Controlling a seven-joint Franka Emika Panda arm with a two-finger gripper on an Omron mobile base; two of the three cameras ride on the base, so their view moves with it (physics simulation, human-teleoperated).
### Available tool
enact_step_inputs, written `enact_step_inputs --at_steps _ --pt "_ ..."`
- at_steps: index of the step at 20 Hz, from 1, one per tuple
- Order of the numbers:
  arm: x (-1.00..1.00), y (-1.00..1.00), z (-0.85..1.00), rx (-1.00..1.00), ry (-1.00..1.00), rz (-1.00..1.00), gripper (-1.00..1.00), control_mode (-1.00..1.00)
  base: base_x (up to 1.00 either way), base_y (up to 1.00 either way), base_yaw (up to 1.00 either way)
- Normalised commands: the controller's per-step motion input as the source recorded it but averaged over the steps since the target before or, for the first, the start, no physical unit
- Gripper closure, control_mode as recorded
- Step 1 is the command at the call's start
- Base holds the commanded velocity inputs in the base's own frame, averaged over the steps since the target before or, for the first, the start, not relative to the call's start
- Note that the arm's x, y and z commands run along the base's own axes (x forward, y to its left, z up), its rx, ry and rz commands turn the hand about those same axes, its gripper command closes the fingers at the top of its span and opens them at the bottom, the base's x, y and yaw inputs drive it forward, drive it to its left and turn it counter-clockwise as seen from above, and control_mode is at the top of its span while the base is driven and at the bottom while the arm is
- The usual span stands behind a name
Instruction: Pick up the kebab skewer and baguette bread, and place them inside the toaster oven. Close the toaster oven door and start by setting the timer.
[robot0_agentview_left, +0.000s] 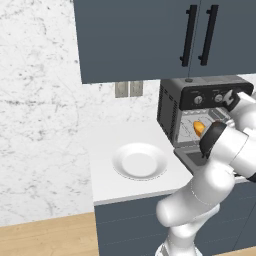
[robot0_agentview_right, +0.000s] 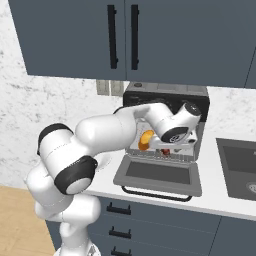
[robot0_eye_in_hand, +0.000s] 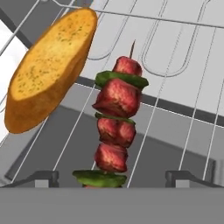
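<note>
Gripper (robot0_eye_in_hand: 113, 178) spread wide, released, over chunky red-and-green kebab skewer (robot0_eye_in_hand: 116, 127) beside crusty oblong baguette bread (robot0_eye_in_hand: 48, 70) on wire rack (robot0_eye_in_hand: 183, 109).

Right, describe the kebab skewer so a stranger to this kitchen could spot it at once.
Find the toaster oven on the white counter, under the dark wall cabinets, with its door dropped open. On the wire rack inside lie two foods side by side. The kebab skewer is the thin stick of dark red meat chunks and green slices, not the golden baguette bread beside it.
</note>
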Motion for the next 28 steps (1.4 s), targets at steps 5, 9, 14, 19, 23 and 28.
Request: enact_step_inputs --at_steps 5,9,14,19,23,28 --pt "0.00 -0.03 0.26 0.00 -0.05 0.00 -1.00 -1.00 0.00 0.00 0.00" --pt "-0.03 0.00 0.51 0.00 -0.02 0.00 -1.00 -1.00 0.00 0.00 0.00" --pt "-0.28 0.00 0.22 0.00 0.00 0.00 -1.00 -1.00 0.00 0.00 0.00" --pt "-0.79 0.00 0.00 0.00 0.00 -0.03 -1.00 -1.00 0.00 0.00 0.00" --pt "-0.56 0.00 0.00 0.00 0.13 -0.15 -1.00 -1.00 0.00 0.00 0.00" --pt "-0.63 0.00 -0.05 0.00 0.09 -0.18 -1.00 -1.00 0.00 0.00 0.00"
